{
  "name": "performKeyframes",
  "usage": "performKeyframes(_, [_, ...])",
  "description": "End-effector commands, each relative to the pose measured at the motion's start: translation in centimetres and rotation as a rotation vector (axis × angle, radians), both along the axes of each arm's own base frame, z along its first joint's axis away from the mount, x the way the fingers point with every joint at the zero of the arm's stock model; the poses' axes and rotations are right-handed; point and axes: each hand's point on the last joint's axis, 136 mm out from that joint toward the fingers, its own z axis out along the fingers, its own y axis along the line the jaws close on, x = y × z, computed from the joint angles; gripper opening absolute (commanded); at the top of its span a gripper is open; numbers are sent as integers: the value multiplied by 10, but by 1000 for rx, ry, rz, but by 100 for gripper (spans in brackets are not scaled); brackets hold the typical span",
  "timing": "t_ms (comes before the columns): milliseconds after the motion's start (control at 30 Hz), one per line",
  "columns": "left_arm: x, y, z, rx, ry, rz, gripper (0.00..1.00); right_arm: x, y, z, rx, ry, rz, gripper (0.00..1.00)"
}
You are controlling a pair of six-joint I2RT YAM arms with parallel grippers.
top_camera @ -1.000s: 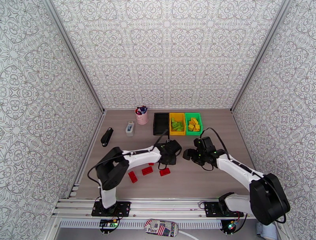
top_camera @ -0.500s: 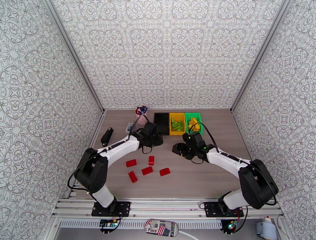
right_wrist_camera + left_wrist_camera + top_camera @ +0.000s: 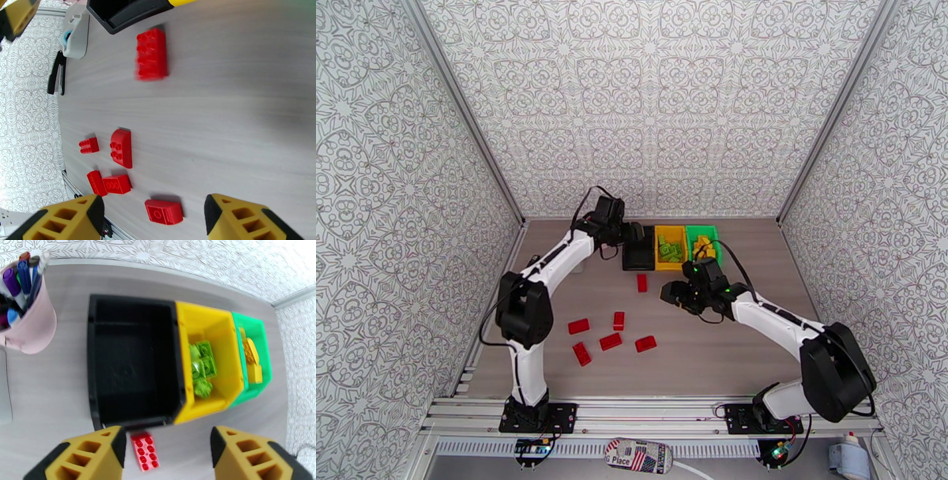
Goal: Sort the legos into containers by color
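Green legos point(image 3: 201, 366) in yellow bin point(image 3: 213, 405), yellow legos point(image 3: 252, 358) in green bin point(image 3: 252, 397).

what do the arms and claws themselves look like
The left arm and right arm have white links and bulky black joints, with thin black cables looping along them. The left claw and right claw have mustard-yellow fingers with hollow cut-out cells and black inner faces.

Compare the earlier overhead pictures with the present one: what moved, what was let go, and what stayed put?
The left gripper travelled from the loose red bricks to the black bin and opened; a red brick now lies on the table just short of that bin. The right gripper edged left. Those five bricks and the bins stayed put.
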Motion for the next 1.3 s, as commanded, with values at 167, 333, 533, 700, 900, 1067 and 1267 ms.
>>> performKeyframes(167, [-32, 10, 22, 22, -34, -9, 75, -3, -12, 9, -68, -36, 0, 71])
performKeyframes(333, [-67, 19, 1, 78, 8, 32, 79, -1, -19, 3, -129, -24, -16, 69])
performKeyframes(533, [-106, 1, -46, 197, 80, -20, 81, -3, -39, -16, -254, 18, -49, 68])
performKeyframes(700, [-126, -16, -92, 330, 162, -68, 80, -13, -49, -26, -291, 40, -59, 71])
performKeyframes(900, [-134, -28, -135, 433, 243, -109, 76, -25, -57, -33, -301, 52, -65, 72])
performKeyframes(1067, [-132, -29, -154, 461, 270, -120, 74, -31, -59, -37, -294, 60, -67, 72])
performKeyframes(1267, [-125, -36, -160, 449, 270, -145, 67, -30, -57, -38, -282, 63, -65, 72])
